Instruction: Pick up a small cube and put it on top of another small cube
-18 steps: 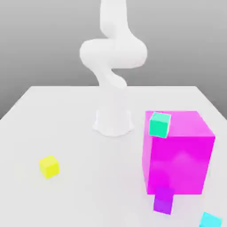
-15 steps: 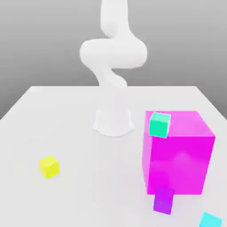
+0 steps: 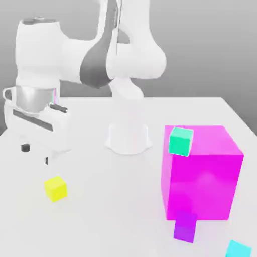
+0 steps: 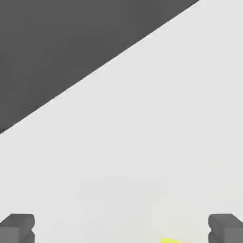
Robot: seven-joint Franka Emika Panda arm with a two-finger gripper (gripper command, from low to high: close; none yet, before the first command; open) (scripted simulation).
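Exterior view, left side: gripper, spread wide, empty, above the table. Task's thing: small yellow cube, lower left of the exterior view, on the table, below the gripper and slightly toward the picture's centre. In hand view, only partly in sight between the fingers, nearer to one than the other, so probably off-centre for a grasp.

Step in hand, as judged: line up over the yellow cube, then go down. Keep wide until low enough. Shift sideways first to centre between the fingertips; match wrist turn to a pair of opposite faces, not corners. Descend straight, slow near the table; avoid landing a fingertip on the cube's top or scraping the tabletop. Close around mid-height, squarely, to prevent twisting or a tilted hold. Lift straight up before any sideways travel.

Target cube not settled from the task sentence. Candidates: teal-green cube, right of centre, seemingly on the big magenta cube; purple cube, lower right, near the magenta one's base; cyan cube, bottom right, cut by the edge. For any of these, carry high enough to clear the magenta bulk.
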